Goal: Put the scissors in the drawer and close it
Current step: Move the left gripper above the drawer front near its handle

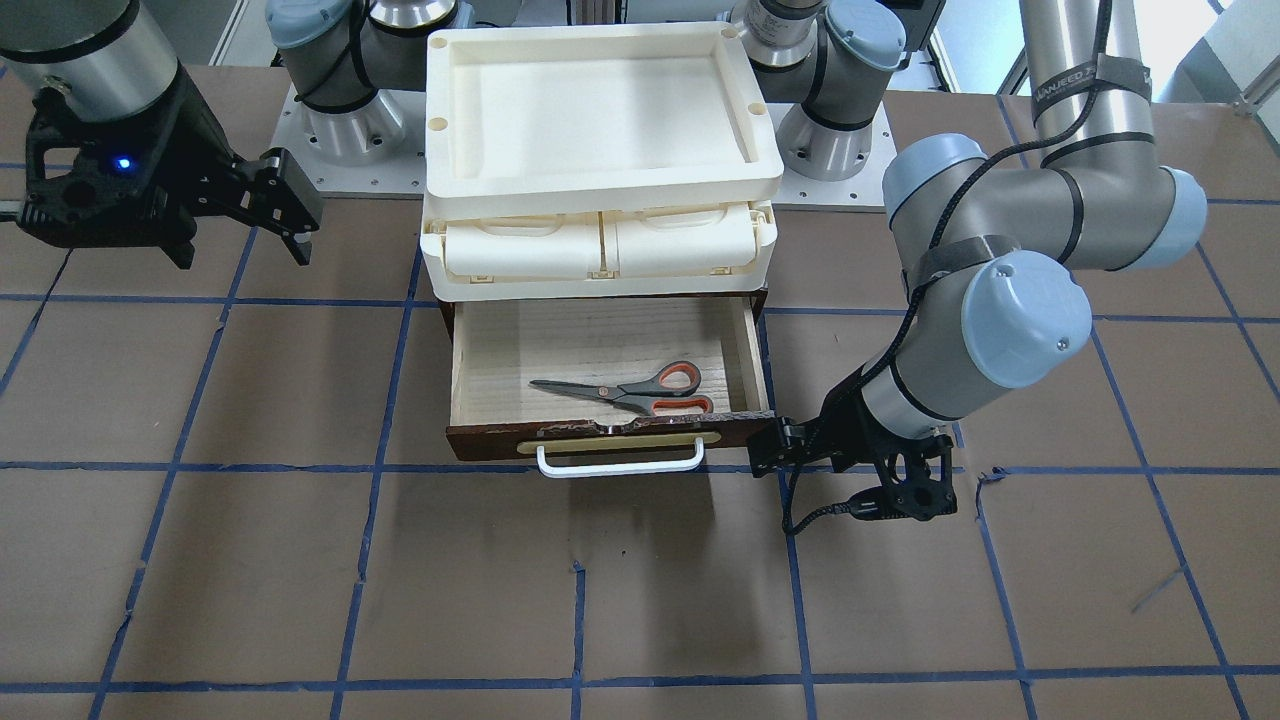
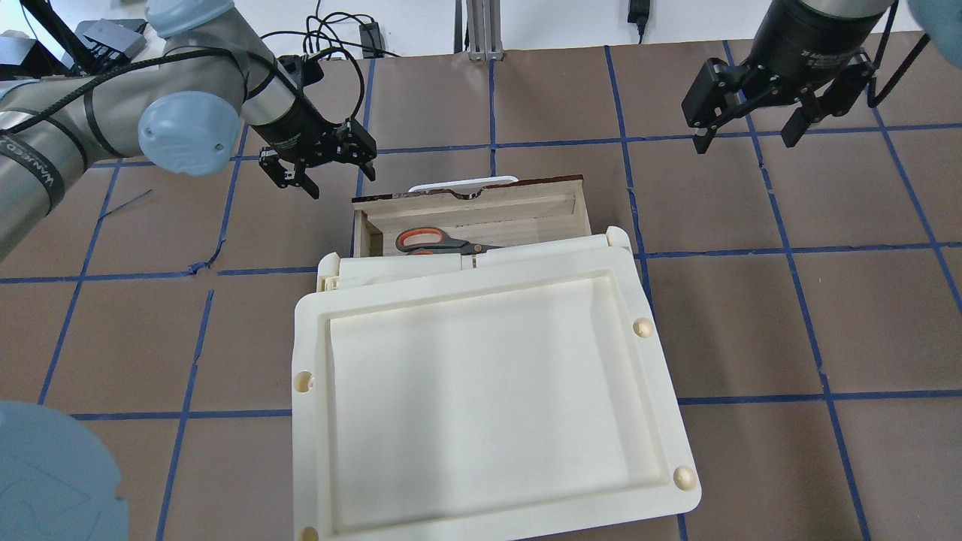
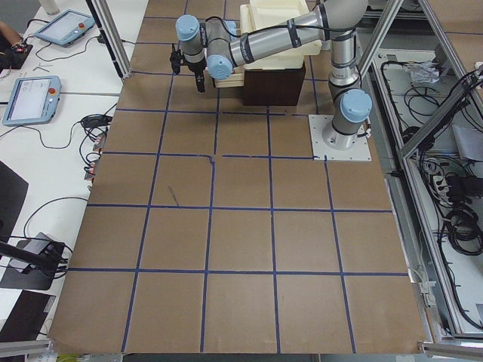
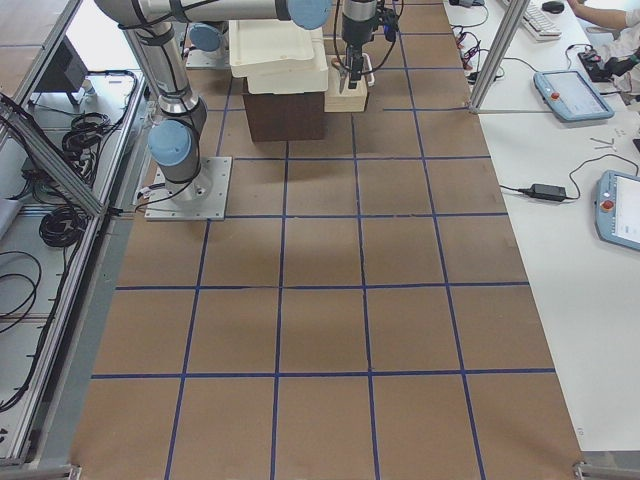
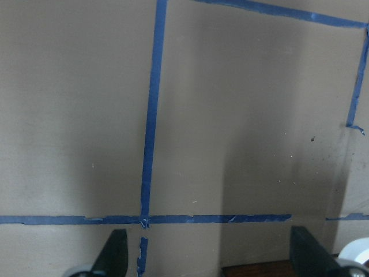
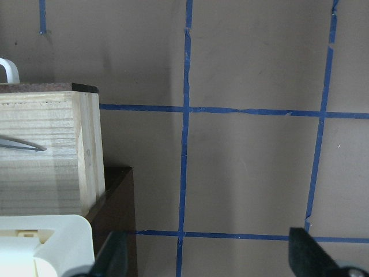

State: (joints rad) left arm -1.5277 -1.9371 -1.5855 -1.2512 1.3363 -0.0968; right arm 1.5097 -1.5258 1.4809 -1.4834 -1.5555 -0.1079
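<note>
Left arm (image 2: 113, 120): comes in folded at the elbow, forearm angled down, wrist low. Left end effector (image 2: 319, 165) points downward, jaws spread wide, nothing between them. In the left wrist view both fingers (image 5: 112, 257) show at the bottom edge, well apart.

Right arm (image 2: 812, 30): wrist held higher than the left one, roughly vertical. Right end effector (image 2: 744, 135) points downward, jaws also spread wide, nothing held. Blue indicator light (image 1: 122, 163) lit on the right wrist housing. The two end effectors are well apart from each other.
</note>
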